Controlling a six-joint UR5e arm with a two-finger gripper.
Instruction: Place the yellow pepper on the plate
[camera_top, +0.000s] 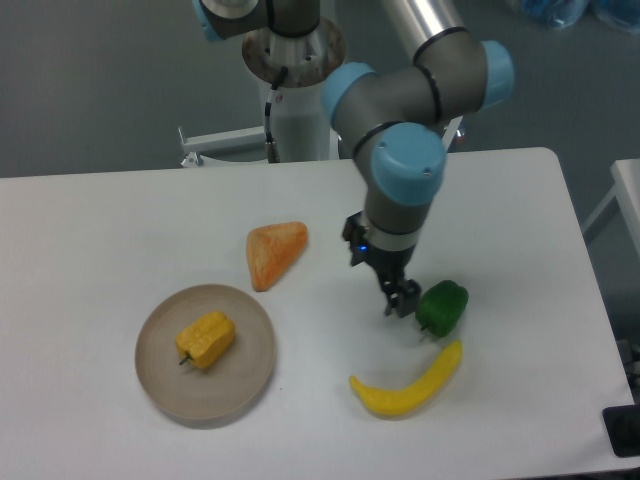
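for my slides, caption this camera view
Yellow pepper rests on the plate; the gripper hangs beside a green pepper.

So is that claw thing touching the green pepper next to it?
Cannot tell. In the camera view the gripper looks right against the green pepper's left edge, but whether there is a gap or contact between them isn't clear.

Robotics laboratory setting: an industrial arm (400, 120) mounted on a pedestal behind a plain white table (100, 230), toy food props laid out, grey floor beyond.
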